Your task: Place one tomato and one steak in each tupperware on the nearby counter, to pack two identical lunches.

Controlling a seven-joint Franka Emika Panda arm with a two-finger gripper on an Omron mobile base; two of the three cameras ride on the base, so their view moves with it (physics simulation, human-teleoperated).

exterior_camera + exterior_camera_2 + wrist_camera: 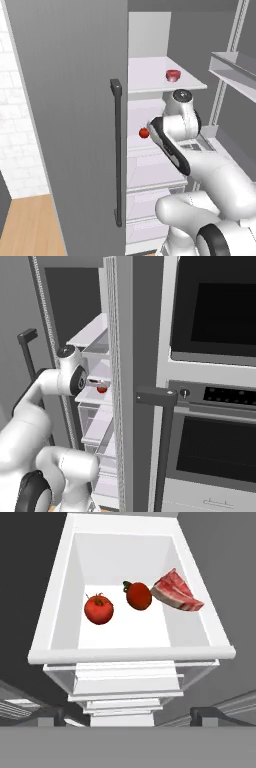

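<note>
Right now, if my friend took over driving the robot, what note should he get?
Pincer: open, holding nothing, aimed into the open fridge.
Things: on the white fridge shelf lie two round glossy red tomatoes, one on the left and one in the middle, plus a pinkish raw steak slab to their right. Another reddish item sits on a higher shelf, too small to identify.
Done: nothing picked yet.
Left: carry one tomato and one steak to each container.
</note>
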